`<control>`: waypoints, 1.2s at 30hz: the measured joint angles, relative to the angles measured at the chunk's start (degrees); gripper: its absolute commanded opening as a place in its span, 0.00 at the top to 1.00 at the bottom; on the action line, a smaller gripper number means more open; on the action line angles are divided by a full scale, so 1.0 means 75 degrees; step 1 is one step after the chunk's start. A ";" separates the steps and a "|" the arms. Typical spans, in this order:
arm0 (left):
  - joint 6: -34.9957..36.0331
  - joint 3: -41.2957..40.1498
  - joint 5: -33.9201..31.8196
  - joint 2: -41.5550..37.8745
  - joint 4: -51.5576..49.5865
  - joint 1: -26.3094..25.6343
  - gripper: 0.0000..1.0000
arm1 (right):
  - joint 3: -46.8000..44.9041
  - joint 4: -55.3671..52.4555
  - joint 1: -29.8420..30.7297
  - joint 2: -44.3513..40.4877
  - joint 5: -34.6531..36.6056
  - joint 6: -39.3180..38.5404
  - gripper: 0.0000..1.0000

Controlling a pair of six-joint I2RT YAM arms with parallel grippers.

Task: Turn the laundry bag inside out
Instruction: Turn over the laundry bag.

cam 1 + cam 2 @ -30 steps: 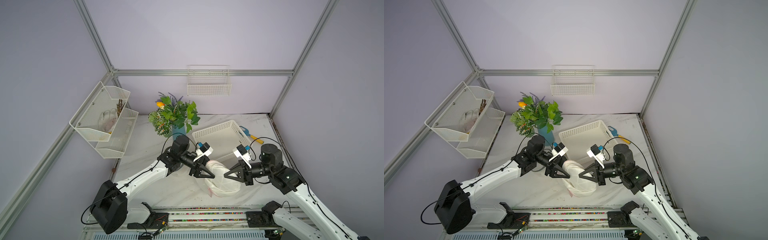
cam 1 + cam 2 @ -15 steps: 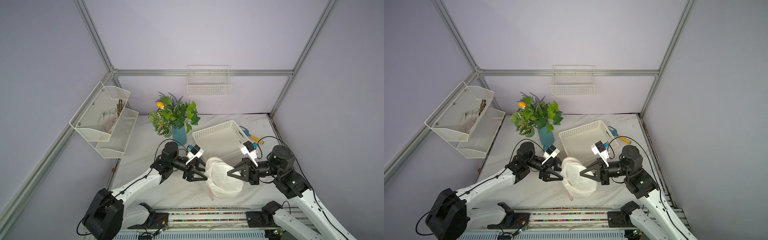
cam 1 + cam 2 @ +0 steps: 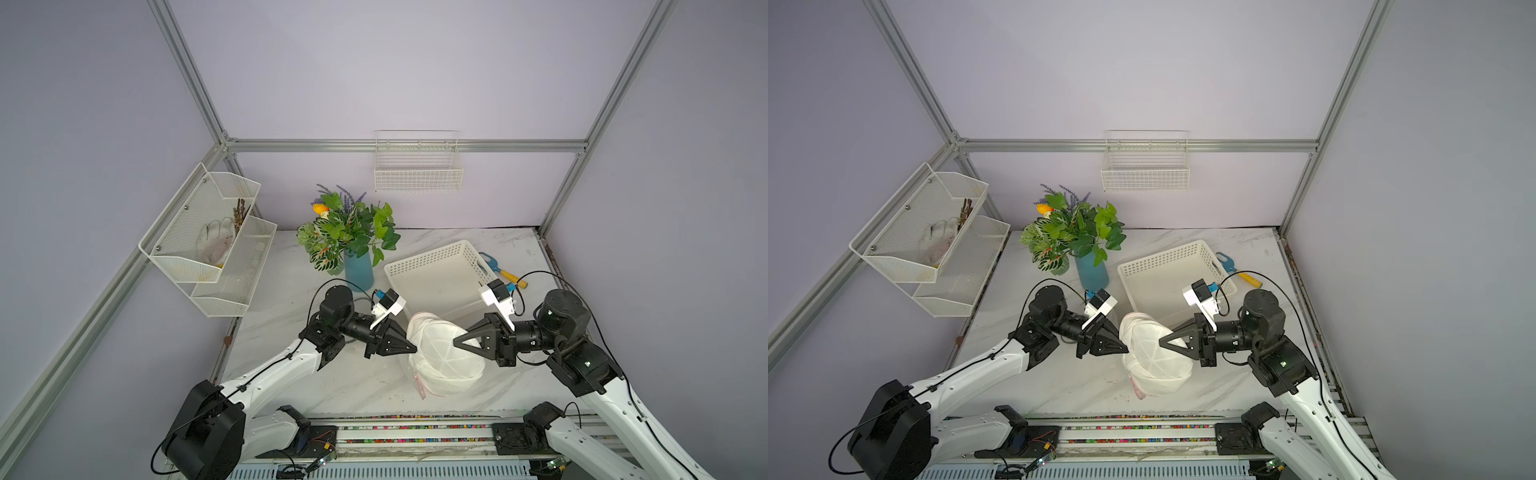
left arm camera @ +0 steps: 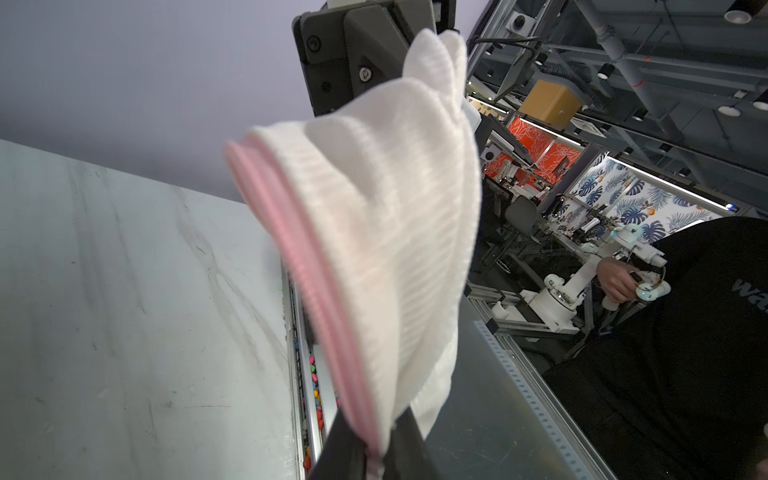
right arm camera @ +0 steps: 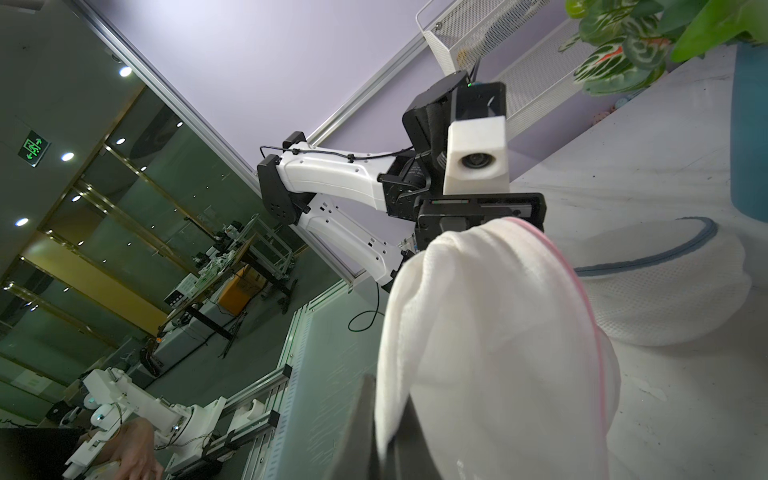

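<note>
Marble table [image 3: 332, 386], front middle: white mesh laundry bag [image 3: 444, 357] held up between both arms, just in front of the white perforated basket [image 3: 424, 257]. Left gripper [image 3: 414, 348] has its fingers pressed together on the bag's pink zipper rim [image 4: 307, 266]; right gripper [image 3: 456, 344] is pinched on a fold of white mesh at the opposite side. Judged: still the mouth-opening step, inversion hardly begun. Next calls for drawing the rim apart, then freeing one grip to push the closed end through without the rim slipping.
</note>
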 measured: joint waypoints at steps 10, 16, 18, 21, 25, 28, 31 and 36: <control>-0.0067 -0.0169 -0.0085 -0.0003 0.0149 0.0052 0.60 | 0.0029 -0.0533 -0.0090 -0.0233 0.0050 -0.0201 1.00; -0.0562 -0.0204 -0.0108 -0.0003 0.0921 0.0064 0.76 | 0.0044 -0.0761 -0.0090 -0.0102 0.0050 -0.0449 1.00; -0.0664 -0.0204 -0.0111 -0.0003 0.1049 0.0061 0.84 | 0.0041 -0.0769 -0.0090 -0.0026 0.0050 -0.0463 1.00; -0.0682 -0.0204 -0.0143 -0.0003 0.1105 0.0061 0.90 | 0.0041 -0.0828 -0.0090 -0.0026 0.0055 -0.0545 1.00; -0.0507 -0.0204 -0.0230 -0.0003 0.0921 0.0067 0.91 | 0.0041 -0.1093 -0.0090 -0.0131 0.0085 -0.0731 1.00; -0.0385 -0.0204 -0.0312 -0.0006 0.0764 0.0099 0.90 | 0.0038 -0.1413 -0.0090 -0.0254 0.0108 -0.0906 1.00; -0.0315 -0.0219 -0.0356 -0.0009 0.0702 0.0189 0.90 | 0.0038 -0.1649 -0.0090 -0.0393 0.0108 -0.1003 1.00; -0.0085 -0.0233 -0.0583 0.0020 0.0344 0.0332 0.86 | 0.0096 -0.1769 -0.0090 -0.0463 0.0032 -0.0959 1.00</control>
